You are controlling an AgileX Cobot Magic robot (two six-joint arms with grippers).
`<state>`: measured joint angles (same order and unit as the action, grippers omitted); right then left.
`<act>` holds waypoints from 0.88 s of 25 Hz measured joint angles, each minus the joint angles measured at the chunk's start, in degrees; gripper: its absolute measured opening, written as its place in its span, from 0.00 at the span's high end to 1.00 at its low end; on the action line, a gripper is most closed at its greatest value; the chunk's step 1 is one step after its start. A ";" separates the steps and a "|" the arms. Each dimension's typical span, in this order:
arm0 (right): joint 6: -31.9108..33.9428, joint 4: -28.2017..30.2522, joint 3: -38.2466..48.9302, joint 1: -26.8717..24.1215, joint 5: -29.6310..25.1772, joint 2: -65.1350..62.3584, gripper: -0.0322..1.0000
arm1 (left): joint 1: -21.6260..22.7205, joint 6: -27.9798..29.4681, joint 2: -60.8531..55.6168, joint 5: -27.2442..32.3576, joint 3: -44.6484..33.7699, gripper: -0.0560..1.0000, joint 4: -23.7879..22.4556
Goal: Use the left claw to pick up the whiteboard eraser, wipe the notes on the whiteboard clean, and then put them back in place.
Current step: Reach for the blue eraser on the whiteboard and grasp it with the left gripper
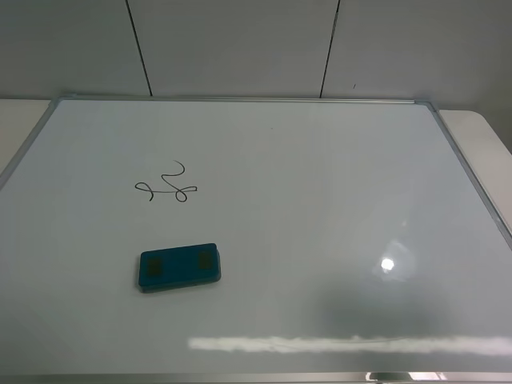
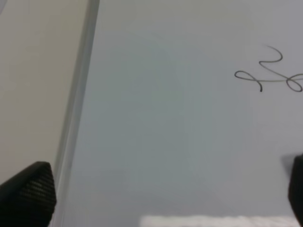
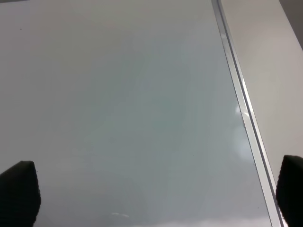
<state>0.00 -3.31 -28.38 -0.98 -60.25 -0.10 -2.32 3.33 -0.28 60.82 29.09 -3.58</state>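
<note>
— Where's the whiteboard eraser (image 1: 179,266)?
— Flat on the whiteboard (image 1: 320,200), left of middle and nearer the desk's (image 1: 20,120) front edge. It's a teal block with rounded corners and two brownish patches facing up, slightly askew.
— And the notes (image 1: 166,186)?
— A thin black looping scribble, unwiped, beyond the eraser toward the far edge, not touching it.
— The board itself?
— Glossy white with a silver frame, lying flat and covering most of the desk.
— The left claw (image 2: 165,196)?
— Over the board by its left frame, black jaws spread wide, holding nothing.
</note>
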 joint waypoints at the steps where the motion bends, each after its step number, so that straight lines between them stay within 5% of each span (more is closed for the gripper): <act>1: 0.00 0.00 0.00 0.00 0.00 0.00 0.01 | 0.00 0.00 0.00 0.00 0.00 0.01 0.00; 22: 0.00 0.00 0.00 0.00 0.00 0.00 0.01 | 0.00 0.00 0.00 0.00 0.00 0.01 0.00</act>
<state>0.00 -3.31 -28.38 -0.98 -60.25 -0.10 -2.32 3.33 -0.28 60.82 29.09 -3.58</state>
